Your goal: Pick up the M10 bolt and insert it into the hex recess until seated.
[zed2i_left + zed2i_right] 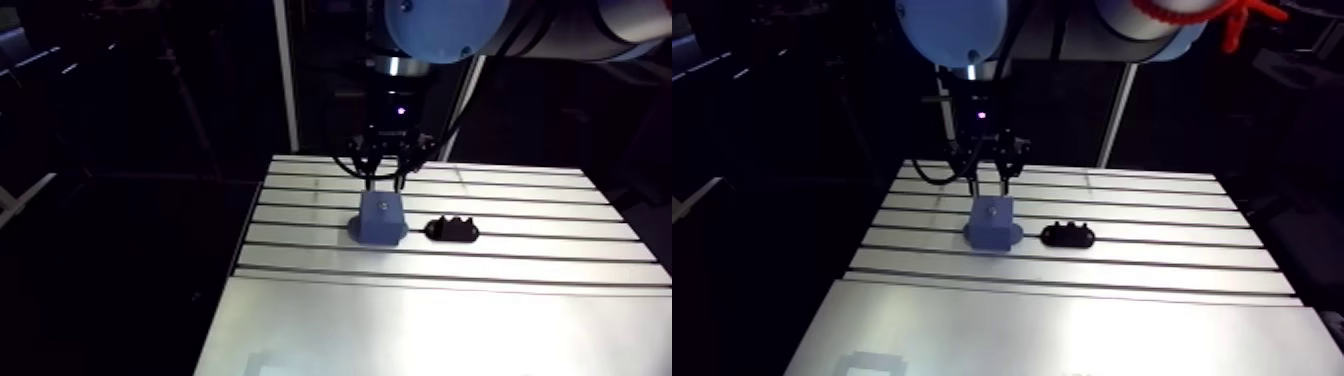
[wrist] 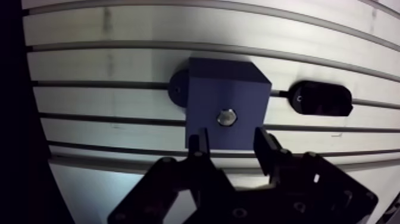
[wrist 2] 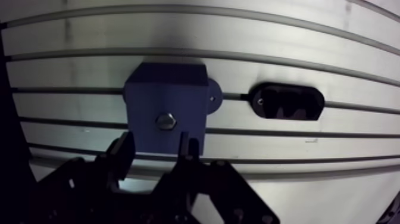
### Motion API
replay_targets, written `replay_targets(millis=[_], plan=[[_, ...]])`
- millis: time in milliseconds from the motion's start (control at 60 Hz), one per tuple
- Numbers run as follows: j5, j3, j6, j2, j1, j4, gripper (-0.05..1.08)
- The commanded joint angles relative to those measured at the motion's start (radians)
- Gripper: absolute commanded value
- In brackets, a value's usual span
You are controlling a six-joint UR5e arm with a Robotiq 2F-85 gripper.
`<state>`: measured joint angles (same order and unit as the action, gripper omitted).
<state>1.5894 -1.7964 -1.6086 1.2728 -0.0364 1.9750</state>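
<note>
**Bolt sat in the block, gripper open above it**

In the arm view, the blue block (image 1: 381, 215) stood just below the centre of the frame on the slotted table (image 1: 400, 330). A black oval holder (image 1: 452, 230) lay near it to the right, apart from it.

The wrist view showed the M10 bolt (image 2: 227, 117) with its head in the hex recess on the block's top face. The gripper (image 2: 231, 140) hung over the block's near edge. Its fingers (image 2: 266, 146) were spread wide, one on each side of the bolt, and gripped nothing.

The bolt looked seated, though whether its head was fully down could not be read from above. The step in hand appeared to be clearing away. Doing it well called for a straight rise with the fingers kept apart, so neither pad clipped the bolt head or nudged the block sideways.
</note>
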Motion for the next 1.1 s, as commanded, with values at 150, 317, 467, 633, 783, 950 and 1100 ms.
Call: replay_targets(millis=[150,317,467,633,783,950,1100], plan=[[0.008,0.097,-0.036,0.081,0.006,-0.160,0.00],[0.005,0.198,-0.046,0.117,0.006,-0.276,0.02],[-0.002,0.235,-0.039,0.141,0.006,-0.315,0.01],[0.000,0.268,-0.034,0.166,0.006,-0.357,0.01],[-0.001,0.297,-0.034,0.186,0.007,-0.380,0.01],[-0.001,0.314,-0.034,0.202,0.006,-0.397,0.01],[-0.001,0.312,-0.034,0.202,0.009,-0.399,0.01]])
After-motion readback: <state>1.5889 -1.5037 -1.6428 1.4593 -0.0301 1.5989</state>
